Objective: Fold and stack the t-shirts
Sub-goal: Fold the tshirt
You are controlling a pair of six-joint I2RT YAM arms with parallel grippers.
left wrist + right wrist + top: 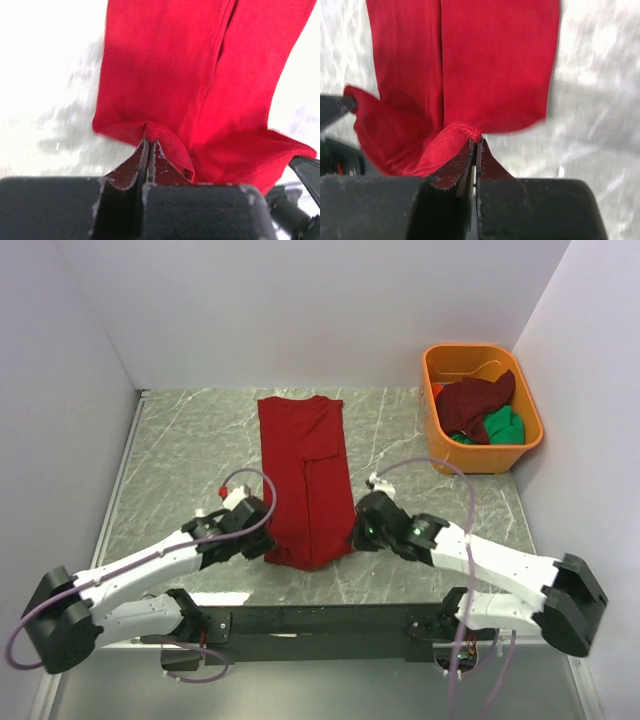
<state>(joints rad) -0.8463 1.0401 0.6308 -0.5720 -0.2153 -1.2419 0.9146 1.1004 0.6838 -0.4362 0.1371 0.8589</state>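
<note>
The red t-shirt (303, 470) lies mid-table (180, 460) as a narrow strip, its long axis running straight away from the arms. Its near end bunches up where the left gripper (149, 150) pinches the left corner and the right gripper (474, 147) the right corner, both closed tight on cloth. The next fold likely carries this end toward the far hem. The other shirts, maroon, green and bright red-orange, sit in the orange tub (470, 348), far right.

Folded t-shirt (303, 475) on table (180, 470) between left claw (270, 540) and right claw (352, 532); tub (500, 458) behind, far right.
</note>
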